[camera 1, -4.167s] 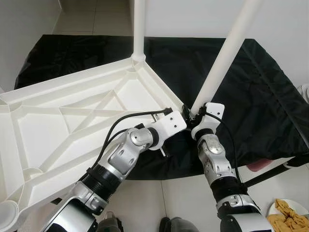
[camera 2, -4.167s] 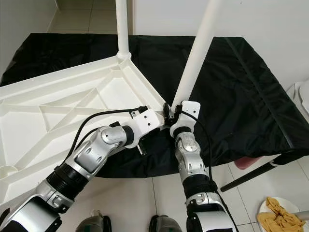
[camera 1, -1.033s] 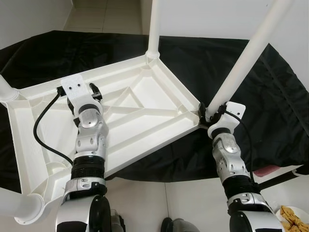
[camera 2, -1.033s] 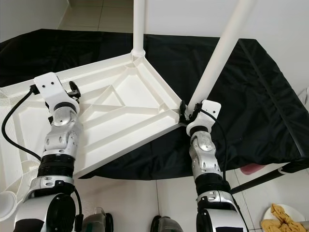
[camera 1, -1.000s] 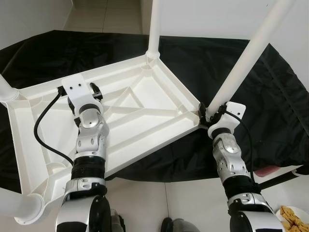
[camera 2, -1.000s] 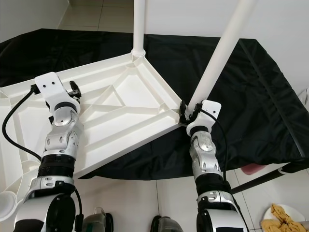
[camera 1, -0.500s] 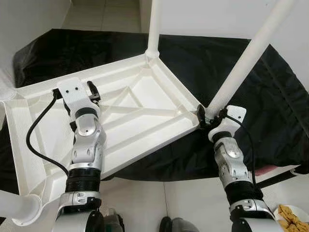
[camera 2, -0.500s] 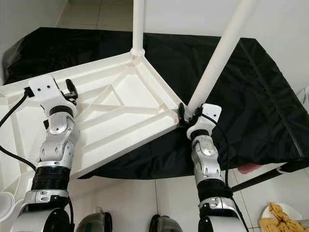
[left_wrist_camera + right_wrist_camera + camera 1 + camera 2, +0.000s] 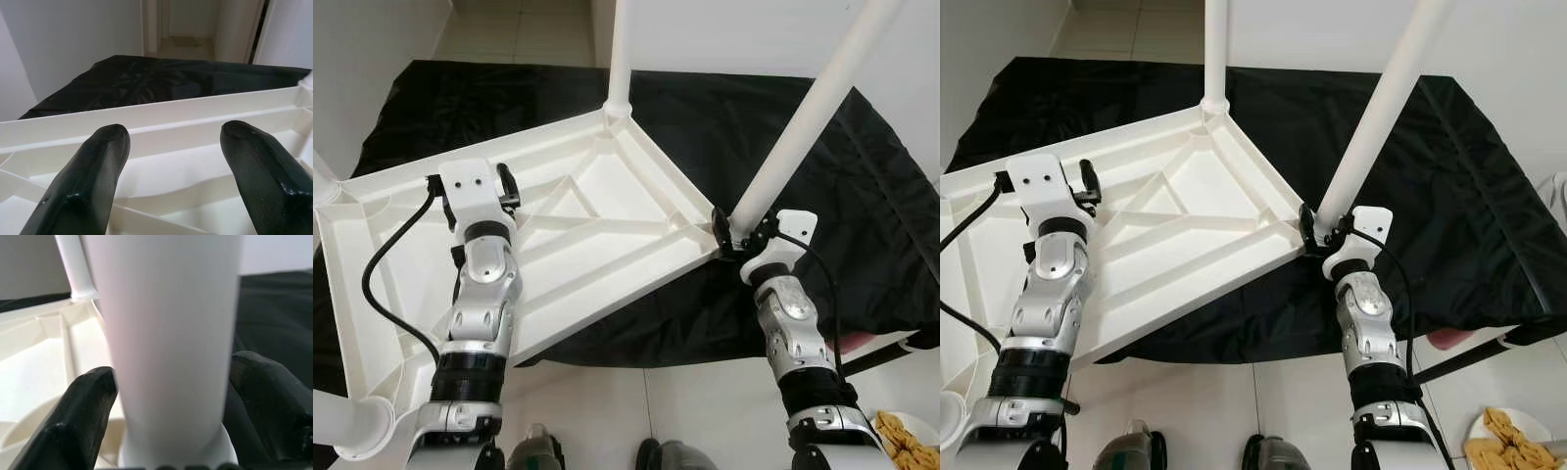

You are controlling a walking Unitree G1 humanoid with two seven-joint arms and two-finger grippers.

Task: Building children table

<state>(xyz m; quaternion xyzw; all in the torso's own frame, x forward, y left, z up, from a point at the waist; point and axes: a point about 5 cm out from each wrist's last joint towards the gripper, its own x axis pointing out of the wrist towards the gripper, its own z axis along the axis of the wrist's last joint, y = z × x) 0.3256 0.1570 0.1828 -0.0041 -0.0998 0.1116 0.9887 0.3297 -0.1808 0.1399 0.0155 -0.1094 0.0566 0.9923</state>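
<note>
The upturned white tabletop (image 9: 578, 235) lies on the black-covered surface (image 9: 822, 176), overhanging its near edge. The right gripper (image 9: 171, 431) has its fingers clamped on the near leg (image 9: 798, 122) at its socket; the left gripper (image 9: 168, 161) hovers with fingers apart. A sideways pull could unseat the leg or tip the tabletop off.

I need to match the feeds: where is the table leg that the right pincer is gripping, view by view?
Left eye view: the leg slants from upper right down to the right pincer.
Right eye view: the leg runs on the same slant, right of centre.
Right wrist view: the leg stands between the black fingers.
Left wrist view: not visible.
Shared landmark: the upturned tabletop.
</note>
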